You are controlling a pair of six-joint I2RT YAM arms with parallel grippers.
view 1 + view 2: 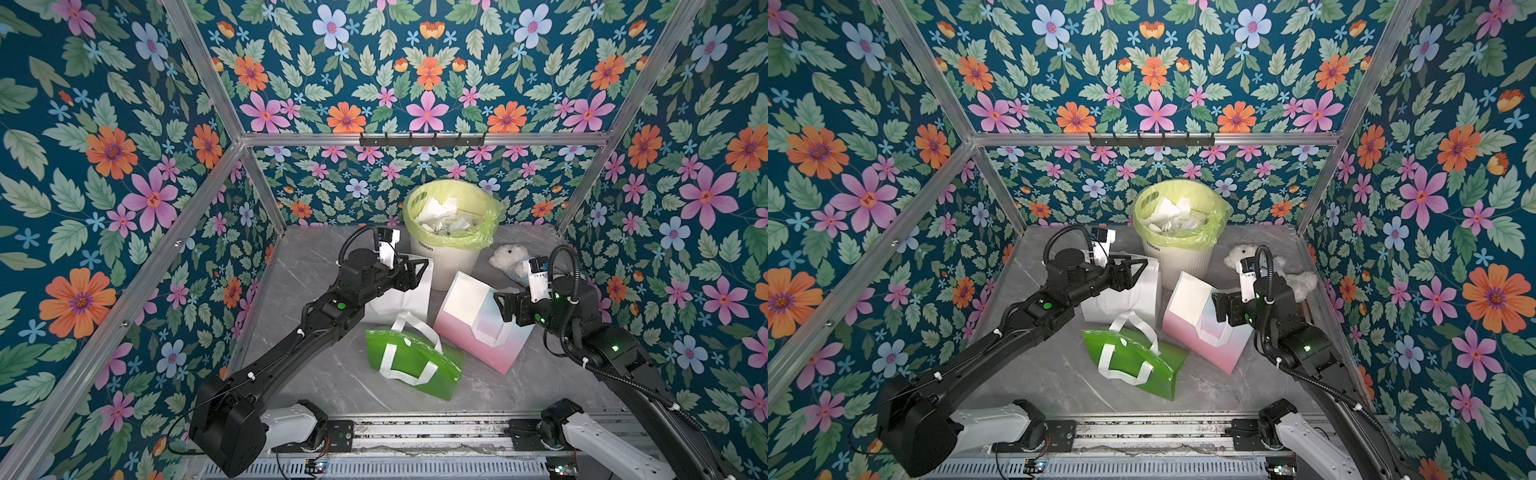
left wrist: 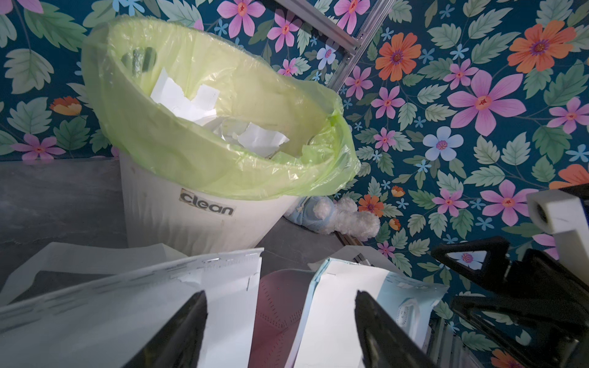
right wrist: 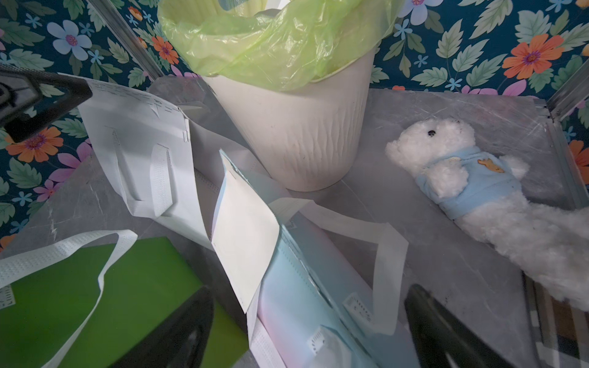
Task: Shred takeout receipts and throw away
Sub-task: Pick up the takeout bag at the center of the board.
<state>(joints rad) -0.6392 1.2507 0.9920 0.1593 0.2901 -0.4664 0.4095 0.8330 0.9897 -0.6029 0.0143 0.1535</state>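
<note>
Floral walls (image 1: 104,145) enclose a grey marbled tabletop (image 1: 332,374).

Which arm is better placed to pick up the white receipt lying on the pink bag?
Right. The right gripper hangs open beside the receipt on the pink bag. The left gripper, also open, is over the white bag, farther from it.
</note>
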